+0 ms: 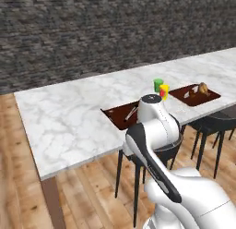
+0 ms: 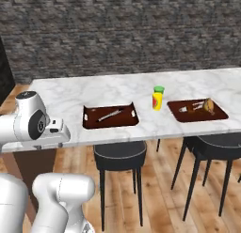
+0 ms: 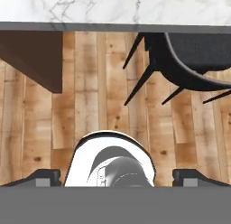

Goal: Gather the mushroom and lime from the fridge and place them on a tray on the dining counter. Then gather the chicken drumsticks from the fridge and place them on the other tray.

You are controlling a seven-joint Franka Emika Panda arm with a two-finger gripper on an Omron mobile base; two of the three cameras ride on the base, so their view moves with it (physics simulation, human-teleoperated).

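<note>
**Spotter:** Count for me what's on the dining counter (image 2: 70,98).

**Operator:** I make it two dark brown trays. The near tray (image 2: 89,120) sits at the counter's front edge, about 9 o'clock from the bottles in my right base view, and carries one slim pale utensil (image 2: 109,116) lying at a slant. The far tray (image 2: 221,115) is at roughly 3 o'clock from those bottles and holds a tan-brown piece (image 2: 208,105) with a small pale item beside it; too small for me to say whether it's a drumstick. Between the trays stand two containers close together: a yellow bottle (image 2: 157,101) with a red label and a green one (image 2: 159,89) just behind it. I can't pick out a mushroom or lime.

**Spotter:** Stools?

**Operator:** Two black stools (image 2: 118,155) under the front edge, the second (image 2: 214,143) below the far tray.

**Spotter:** And the arm?

**Operator:** Folded in close above the base, elbow up, the wrist (image 1: 156,113) level with the counter's edge in my left view. The hand looks down at the wooden floor (image 3: 99,101), with the counter's edge at 12 o'clock and a stool seat at 2 o'clock. The gripper (image 3: 115,177) has its fingertips (image 3: 43,178) spread wide apart, released, nothing between them.
</note>
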